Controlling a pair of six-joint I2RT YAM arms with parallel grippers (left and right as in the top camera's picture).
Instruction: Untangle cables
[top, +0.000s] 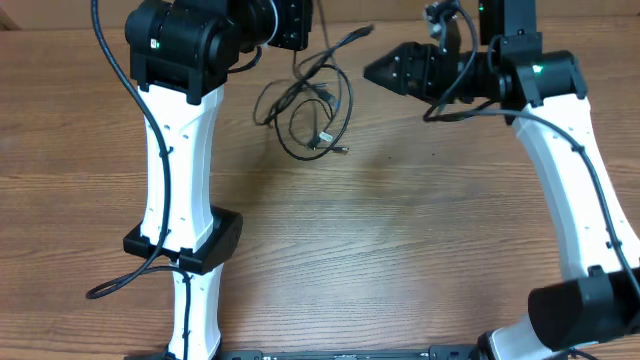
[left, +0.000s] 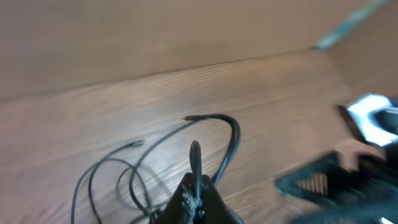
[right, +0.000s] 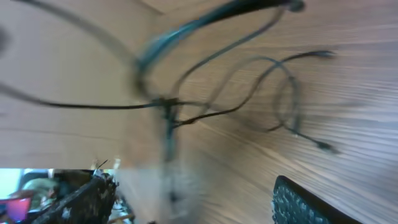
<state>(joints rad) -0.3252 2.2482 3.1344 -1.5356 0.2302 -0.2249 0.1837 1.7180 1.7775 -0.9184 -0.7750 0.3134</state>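
Note:
The cables form a loose tangle of thin black loops, partly hanging from my left gripper and partly on the wooden table at the back middle, one plug end reaching up to the right. My left gripper hangs over the tangle's top and is shut on one cable, which rises out between its jaws and bends over in an arc. My right gripper points left, just right of the tangle, apart from it. Its fingers stand wide apart with nothing between them; the cables lie ahead, blurred.
A thick black robot wire trails on the table by the left arm's base. The right arm's base fills the front right corner. The right gripper shows blurred at the right of the left wrist view.

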